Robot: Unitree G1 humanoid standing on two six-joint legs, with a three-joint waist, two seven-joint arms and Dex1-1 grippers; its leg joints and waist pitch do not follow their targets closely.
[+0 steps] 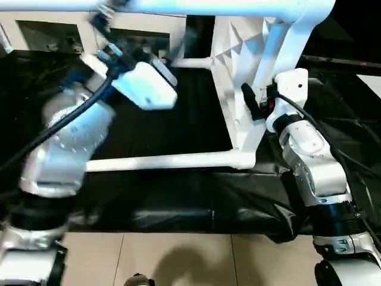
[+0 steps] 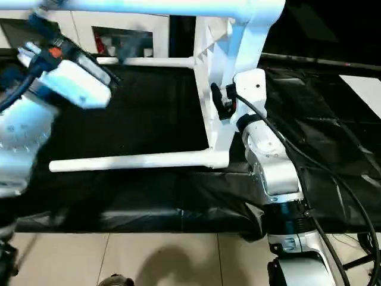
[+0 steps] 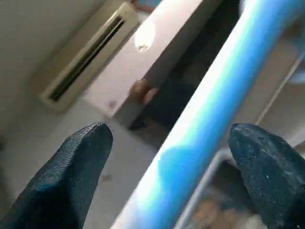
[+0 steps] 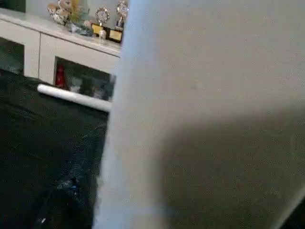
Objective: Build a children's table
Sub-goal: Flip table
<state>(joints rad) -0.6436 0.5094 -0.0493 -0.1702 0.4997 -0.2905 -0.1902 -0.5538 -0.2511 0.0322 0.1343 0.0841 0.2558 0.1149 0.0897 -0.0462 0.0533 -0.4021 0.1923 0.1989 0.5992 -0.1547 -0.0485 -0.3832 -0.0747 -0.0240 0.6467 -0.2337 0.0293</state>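
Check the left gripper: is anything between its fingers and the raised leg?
Nothing visible. In the left wrist view the raised leg already runs through the gap between the open left gripper's fingers, with clear space on both sides. Whether either finger touches it can't be told.

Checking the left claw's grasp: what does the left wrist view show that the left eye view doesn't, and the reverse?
Left wrist view: the left claw open, its fingers either side of the upper leg. Left eye view: the table top on edge on the black work table, a lower leg lying level, the right claw at the top's rim. Both: the upper leg.
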